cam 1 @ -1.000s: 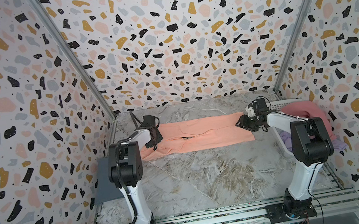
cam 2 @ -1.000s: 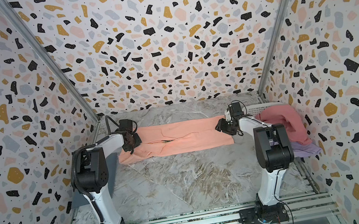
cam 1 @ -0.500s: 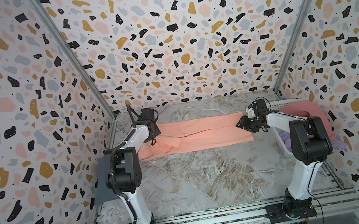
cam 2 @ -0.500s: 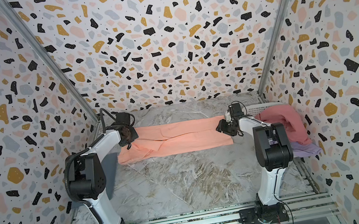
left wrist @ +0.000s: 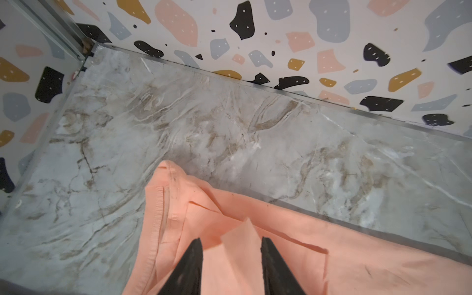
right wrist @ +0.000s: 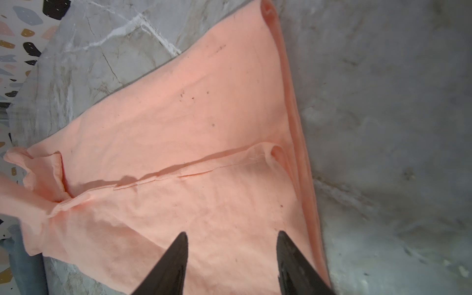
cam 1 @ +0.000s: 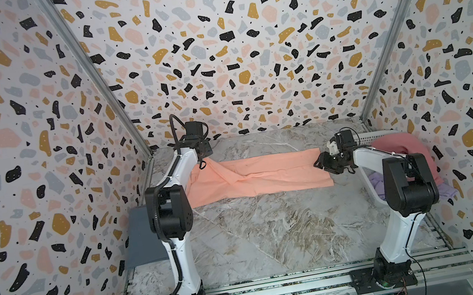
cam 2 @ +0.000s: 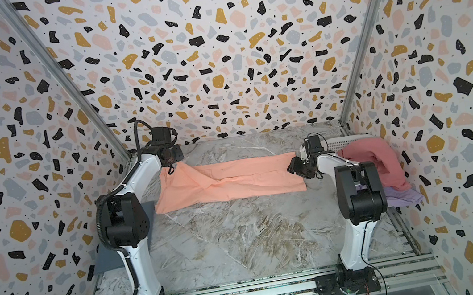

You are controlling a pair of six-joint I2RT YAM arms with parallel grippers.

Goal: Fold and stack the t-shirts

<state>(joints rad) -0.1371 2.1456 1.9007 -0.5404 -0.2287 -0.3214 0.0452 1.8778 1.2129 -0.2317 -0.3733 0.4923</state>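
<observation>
Left gripper [left wrist: 230,240], jaws apart, straddles a fold of soft peach-orange cotton t-shirt [left wrist: 332,268]; right gripper [right wrist: 232,233] gapes over it; pinch both layers

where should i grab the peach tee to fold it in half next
I'd grip the peach t-shirt at its right short end, coming in low from the right with the right gripper. It lies as a long flat strip and that end is square and smooth; the left end is bunched, with a flap sticking up.
</observation>
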